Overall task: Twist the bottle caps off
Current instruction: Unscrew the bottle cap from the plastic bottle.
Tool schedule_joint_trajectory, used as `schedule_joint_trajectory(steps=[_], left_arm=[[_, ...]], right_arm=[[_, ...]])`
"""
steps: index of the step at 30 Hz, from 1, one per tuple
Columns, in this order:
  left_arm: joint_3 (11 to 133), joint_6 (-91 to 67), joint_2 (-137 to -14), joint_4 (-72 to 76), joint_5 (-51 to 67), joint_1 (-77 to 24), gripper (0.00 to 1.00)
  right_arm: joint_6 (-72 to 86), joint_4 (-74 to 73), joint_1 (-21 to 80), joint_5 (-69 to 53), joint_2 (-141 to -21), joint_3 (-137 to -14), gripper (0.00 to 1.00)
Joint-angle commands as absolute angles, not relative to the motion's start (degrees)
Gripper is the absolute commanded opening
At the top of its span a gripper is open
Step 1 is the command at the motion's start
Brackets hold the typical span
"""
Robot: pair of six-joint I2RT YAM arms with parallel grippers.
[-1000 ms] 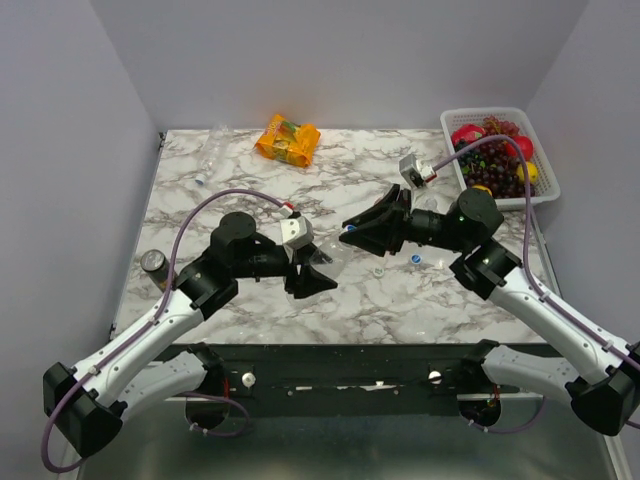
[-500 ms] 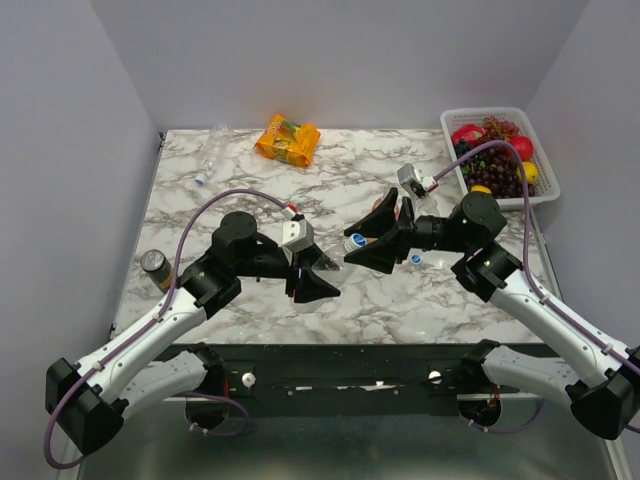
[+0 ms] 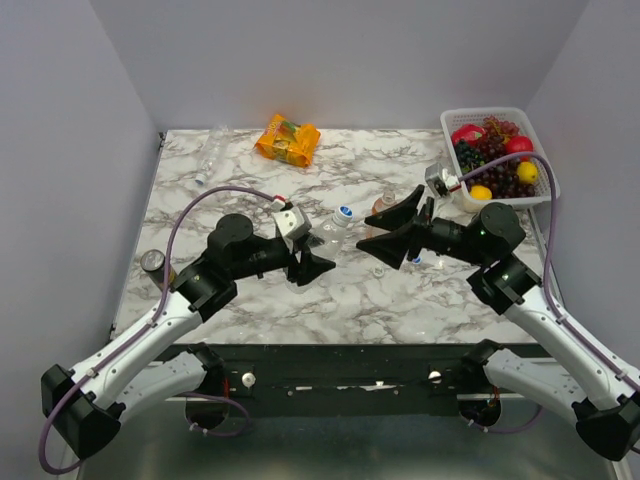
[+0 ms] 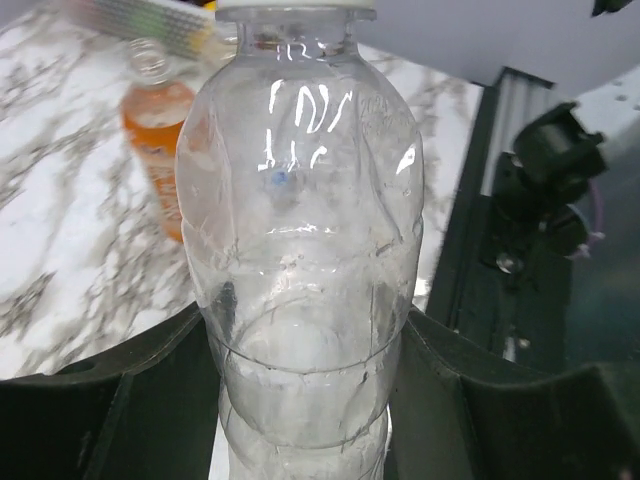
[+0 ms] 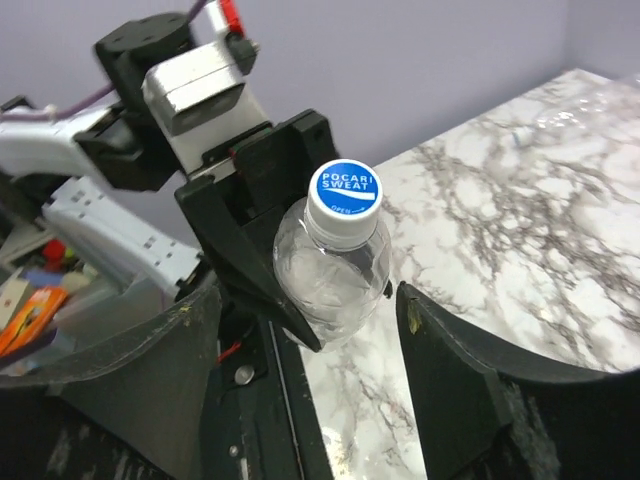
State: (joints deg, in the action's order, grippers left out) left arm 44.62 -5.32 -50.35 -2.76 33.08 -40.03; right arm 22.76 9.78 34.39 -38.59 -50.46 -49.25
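My left gripper [image 3: 308,258] [image 4: 305,330] is shut on the lower body of a clear bottle [image 3: 328,236] [image 4: 300,250], holding it tilted above the table. Its blue cap [image 3: 345,212] [image 5: 345,190] sits on the neck and faces my right gripper [image 3: 378,225] [image 5: 305,300]. That gripper is open, its fingers standing apart to the right of the bottle and touching nothing. An orange bottle [image 3: 383,207] [image 4: 160,150] with a bare neck stands just behind. A loose blue cap [image 3: 415,260] lies on the marble under the right arm.
Another clear bottle [image 3: 208,155] lies at the back left. An orange snack packet [image 3: 287,138] sits at the back centre. A white basket [image 3: 545,180] of fruit is at the back right. A dark-lidded jar [image 3: 153,262] stands at the left edge.
My right gripper has opened off the blue cap and drawn back to the right. The left gripper has kept its hold and shifted the bottle slightly farther back.
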Motion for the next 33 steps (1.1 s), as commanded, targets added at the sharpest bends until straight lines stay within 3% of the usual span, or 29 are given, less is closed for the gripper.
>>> schedule_joint_trajectory(steps=[1,9,33], left_arm=[[47.28,-2.55,-52.55,-9.39,13.47,-42.27,0.34],[47.90,-1.67,-53.79,-10.81,7.74,-44.82,0.34],[48.60,-0.70,-56.07,-12.30,5.36,-47.64,0.34]], right_arm=[[29.24,9.65,34.80,-26.55,-50.80,-48.26,0.77],[32.78,8.36,37.35,-17.93,-54.05,-51.41,0.73],[35.51,9.49,38.76,-22.32,-64.16,-56.34,0.68]])
